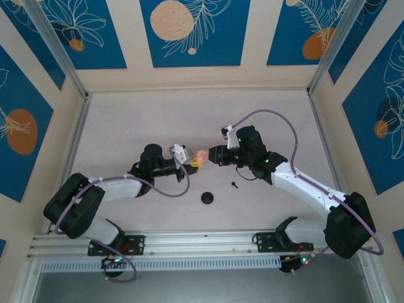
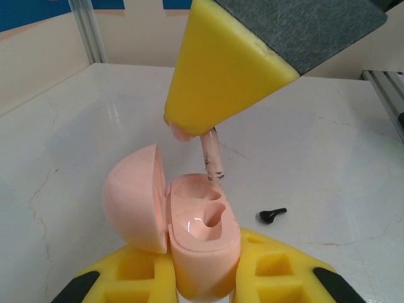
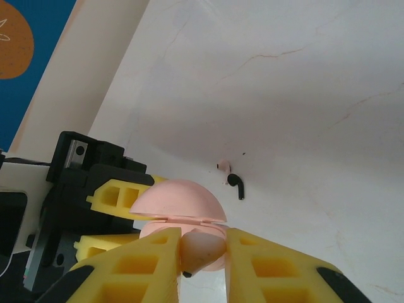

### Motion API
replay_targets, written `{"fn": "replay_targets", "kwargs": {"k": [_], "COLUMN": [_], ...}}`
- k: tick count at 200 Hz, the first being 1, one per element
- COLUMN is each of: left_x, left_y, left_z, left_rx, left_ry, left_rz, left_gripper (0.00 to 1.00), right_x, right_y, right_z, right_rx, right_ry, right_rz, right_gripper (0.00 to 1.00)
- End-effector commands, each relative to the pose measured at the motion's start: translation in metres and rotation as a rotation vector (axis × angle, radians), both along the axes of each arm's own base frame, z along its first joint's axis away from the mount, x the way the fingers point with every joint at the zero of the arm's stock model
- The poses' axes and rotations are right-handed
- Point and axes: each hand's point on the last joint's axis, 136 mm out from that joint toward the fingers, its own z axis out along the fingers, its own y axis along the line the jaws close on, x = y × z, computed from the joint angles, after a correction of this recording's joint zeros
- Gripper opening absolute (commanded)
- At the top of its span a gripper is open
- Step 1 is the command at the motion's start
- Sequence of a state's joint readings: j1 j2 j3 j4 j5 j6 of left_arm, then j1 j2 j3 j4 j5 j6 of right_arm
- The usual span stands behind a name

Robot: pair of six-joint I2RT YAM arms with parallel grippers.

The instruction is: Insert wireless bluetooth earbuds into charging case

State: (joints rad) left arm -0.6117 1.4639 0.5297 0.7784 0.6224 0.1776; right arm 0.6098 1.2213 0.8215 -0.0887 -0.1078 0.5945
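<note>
case [image 2: 197,222]: mid-frame in the wrist view, lid swung open to the left, both wells look empty
left gripper [image 1: 193,160]: clamped on the case's base
right gripper [image 3: 203,245]: pinched on a pale earbud [image 2: 211,156], stem just above the wells
black earbud [image 2: 273,214]: lying on the table [image 2: 328,158], right of the case

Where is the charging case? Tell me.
Top view: the charging case is at the centre of the table, lid open, gripped by the left claw, the right claw just right of it.

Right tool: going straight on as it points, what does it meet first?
Probably the open charging case held by the left tool; the pink stem in the right tool hangs close by its wells, depth unclear.
</note>
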Motion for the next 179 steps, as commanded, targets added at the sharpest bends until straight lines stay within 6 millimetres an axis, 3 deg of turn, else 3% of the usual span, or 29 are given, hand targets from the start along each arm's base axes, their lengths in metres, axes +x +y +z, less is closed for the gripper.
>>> {"fn": "replay_targets", "kwargs": {"k": [1,179], "left_x": [-0.004,-0.002], "left_y": [-0.004,-0.004], "left_z": [0.004,0.011], "left_rx": [-0.022,-0.042], "left_ry": [-0.01,-0.021], "left_rz": [-0.018,-0.003], "left_gripper": [0.12,0.12], "right_x": [0.005,0.001], "right_y": [0.004,0.011], "right_z": [0.009,-0.002], "right_rx": [0.008,-0.034], "right_ry": [-0.043,-0.048], "right_rz": [-0.004,0.021], "right_gripper": [0.22,0.22]}}
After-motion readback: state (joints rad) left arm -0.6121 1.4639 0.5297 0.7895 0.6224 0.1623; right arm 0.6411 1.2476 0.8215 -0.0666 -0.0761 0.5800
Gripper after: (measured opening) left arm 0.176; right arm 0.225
